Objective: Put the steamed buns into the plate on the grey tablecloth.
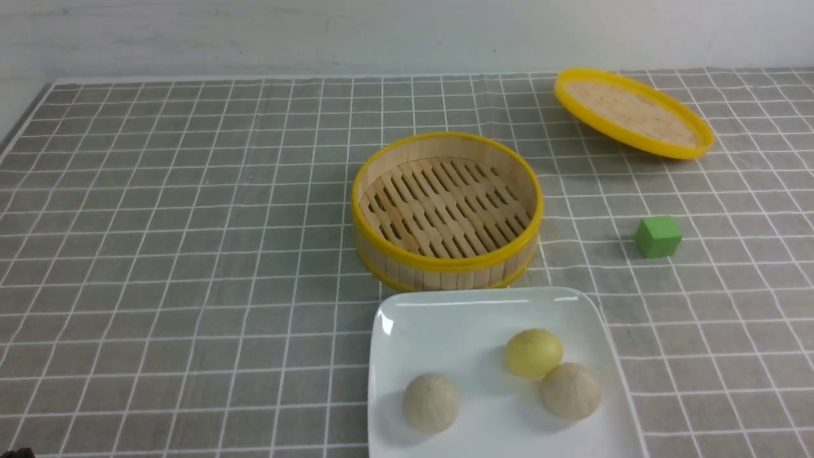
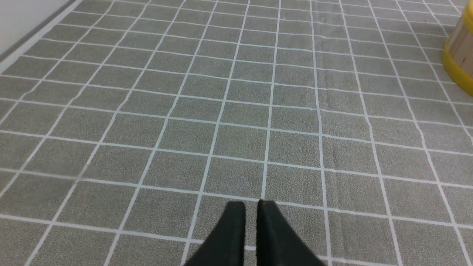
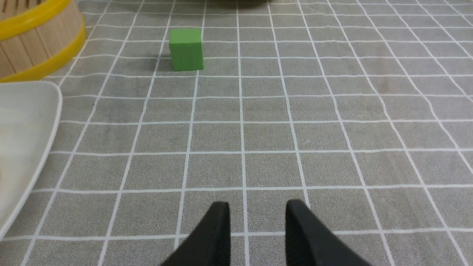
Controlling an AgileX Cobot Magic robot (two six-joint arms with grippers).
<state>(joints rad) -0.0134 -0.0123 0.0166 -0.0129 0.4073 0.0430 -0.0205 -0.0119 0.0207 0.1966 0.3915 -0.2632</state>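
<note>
Three steamed buns lie in the white square plate (image 1: 458, 324) at the near middle of the grey tablecloth (image 1: 191, 222). A pale yellow bun (image 1: 533, 352) touches a beige bun (image 1: 570, 390), and a second beige bun (image 1: 431, 401) sits apart on the plate's left. My left gripper (image 2: 251, 203) hovers over bare cloth left of the steamer, its fingers almost together with only a thin slit and nothing in it. My right gripper (image 3: 257, 205) hangs open and empty over the cloth, to the right of the plate's edge (image 3: 26, 122). Neither gripper appears in the front view.
The round yellow-rimmed bamboo steamer (image 1: 445, 270) stands empty just behind the plate. Its edge shows in both wrist views (image 2: 460, 55) (image 3: 33, 40). The steamer lid (image 1: 633, 113) lies tilted at the back right. A green cube (image 1: 657, 236) (image 3: 186, 49) sits right of the steamer.
</note>
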